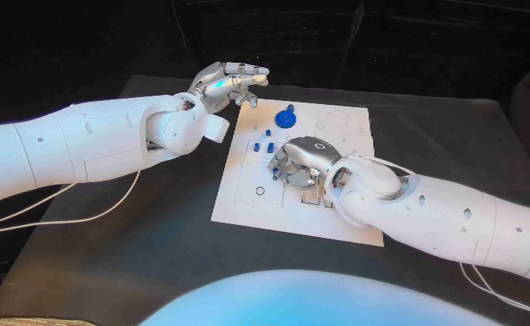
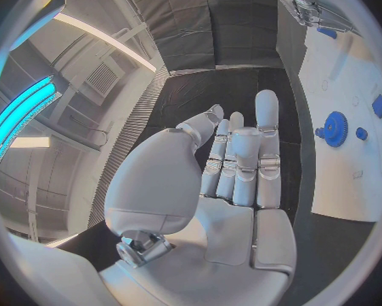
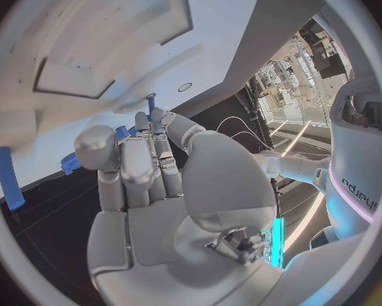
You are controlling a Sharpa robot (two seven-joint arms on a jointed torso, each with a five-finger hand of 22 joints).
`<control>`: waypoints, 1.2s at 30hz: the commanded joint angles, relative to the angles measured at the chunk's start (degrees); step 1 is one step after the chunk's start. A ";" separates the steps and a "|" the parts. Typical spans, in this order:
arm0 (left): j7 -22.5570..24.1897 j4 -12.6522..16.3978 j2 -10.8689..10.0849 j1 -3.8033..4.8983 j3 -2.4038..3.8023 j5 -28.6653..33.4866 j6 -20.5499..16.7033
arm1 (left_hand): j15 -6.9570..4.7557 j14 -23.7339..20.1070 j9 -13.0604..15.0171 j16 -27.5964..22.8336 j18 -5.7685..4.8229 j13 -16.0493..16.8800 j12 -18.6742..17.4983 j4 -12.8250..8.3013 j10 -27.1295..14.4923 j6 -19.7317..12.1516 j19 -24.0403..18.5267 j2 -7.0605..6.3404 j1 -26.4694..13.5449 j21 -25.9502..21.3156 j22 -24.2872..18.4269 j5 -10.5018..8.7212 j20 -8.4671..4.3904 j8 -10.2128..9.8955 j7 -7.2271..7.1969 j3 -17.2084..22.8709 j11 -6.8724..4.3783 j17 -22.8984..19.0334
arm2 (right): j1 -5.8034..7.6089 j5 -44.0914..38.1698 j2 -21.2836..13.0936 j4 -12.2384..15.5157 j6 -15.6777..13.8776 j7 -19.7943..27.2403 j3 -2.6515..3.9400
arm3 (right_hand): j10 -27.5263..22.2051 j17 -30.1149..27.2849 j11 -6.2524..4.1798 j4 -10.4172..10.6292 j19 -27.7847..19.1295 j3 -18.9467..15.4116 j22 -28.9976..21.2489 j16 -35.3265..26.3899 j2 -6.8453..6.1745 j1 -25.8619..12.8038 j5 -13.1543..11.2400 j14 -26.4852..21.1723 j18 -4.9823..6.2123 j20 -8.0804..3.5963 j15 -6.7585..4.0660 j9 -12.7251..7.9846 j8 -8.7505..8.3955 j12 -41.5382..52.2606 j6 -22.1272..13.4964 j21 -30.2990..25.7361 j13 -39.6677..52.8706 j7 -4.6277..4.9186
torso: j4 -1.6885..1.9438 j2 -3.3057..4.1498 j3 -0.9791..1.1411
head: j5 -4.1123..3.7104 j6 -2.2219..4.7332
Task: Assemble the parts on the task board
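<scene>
The white task board [image 1: 332, 211] lies in the middle of the black table. On its far part stands a blue gear [image 1: 286, 118], also in the left wrist view [image 2: 334, 128], with small blue parts [image 1: 263, 145] just nearer. My left hand [image 1: 227, 85] hovers off the board's far left corner, fingers partly bent and close together, holding nothing. My right hand [image 1: 300, 161] is low over the board's middle with its fingers curled down. At its fingertips [image 3: 149, 126] stands a small blue pin [image 3: 150, 103]; whether they grip it is unclear.
More blue pieces [image 3: 8, 177] lie on the board beside my right hand. White cables [image 1: 67, 215] trail over the table under my left arm. Bare black table [image 1: 132, 265] surrounds the board.
</scene>
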 commanded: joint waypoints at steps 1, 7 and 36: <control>0.62 0.09 0.01 0.07 0.04 -0.10 0.30 | 0.09 -0.29 -0.06 -0.25 0.75 -0.07 0.20 0.05 -0.45 -0.24 0.01 0.00 -0.44 -0.17 -0.06 -0.08 0.15 -0.20 -0.01 -0.45 -0.02 -0.05 | -0.01 -0.55 0.21 -0.02 0.45 -0.13 0.01 | 0.33 0.05 0.24 -0.12 -0.44 0.31 0.01 0.12 -0.32 -0.04 -0.25 0.44 -0.39 -0.05 0.36 0.04 0.39 0.10 0.17 0.38 -0.03 -0.10 | 0.00 0.05 0.02 | 0.19 -0.12; 0.57 0.08 0.02 0.07 0.04 -0.10 0.36 | 0.10 -0.31 -0.06 -0.25 0.74 -0.07 0.22 0.03 -0.51 -0.30 0.02 -0.02 -0.43 -0.23 -0.10 -0.08 0.16 -0.22 0.04 -0.56 0.00 -0.09 | -0.12 -0.64 0.45 -0.31 0.62 -0.26 0.01 | 0.34 0.04 0.23 -0.04 -0.43 0.46 0.03 0.14 -0.42 -0.08 -0.37 0.44 -0.40 -0.05 0.35 0.04 0.41 0.11 0.19 0.40 -0.03 -0.11 | -0.04 -0.01 0.03 | 0.26 -0.20; 0.25 0.00 0.06 0.07 0.04 -0.10 0.88 | 0.15 -0.40 -0.06 -0.32 0.73 -0.08 0.24 0.07 -0.64 -0.42 0.05 -0.02 -0.50 -0.32 -0.17 -0.08 0.19 -0.27 0.12 -0.76 0.08 -0.28 | -0.50 -3.18 0.35 0.27 2.41 -0.61 -0.02 | 0.53 0.04 0.12 0.26 -0.40 1.17 0.10 0.32 -1.62 -0.16 -1.33 0.46 -0.41 -0.11 0.27 0.13 0.53 0.23 0.47 0.48 0.02 -0.26 | -0.02 -0.02 0.03 | 0.48 -0.69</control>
